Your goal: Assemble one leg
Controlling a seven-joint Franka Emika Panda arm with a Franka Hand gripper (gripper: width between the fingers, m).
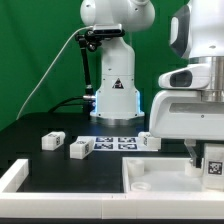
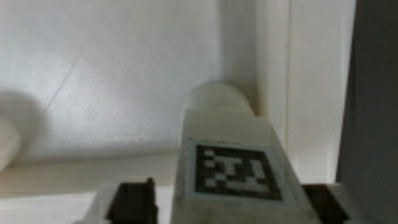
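My gripper [image 1: 204,160] is at the exterior view's right, low over the large white panel [image 1: 150,182]. It is closing on a leg [image 1: 213,166], a small white block with a black-and-white tag. In the wrist view the leg [image 2: 231,150] stands between my two dark fingers [image 2: 134,202], and its rounded far end points at the panel's white surface [image 2: 107,70] beside the raised rim [image 2: 302,70]. Whether the leg touches the panel I cannot tell. Three loose legs lie on the dark table: one [image 1: 52,141], a second [image 1: 80,149] and a third [image 1: 150,141].
The marker board [image 1: 113,141] lies in front of the robot base [image 1: 112,95]. A white L-shaped bar [image 1: 14,178] sits at the front on the exterior view's left. A rounded white form [image 2: 9,130] shows on the panel in the wrist view.
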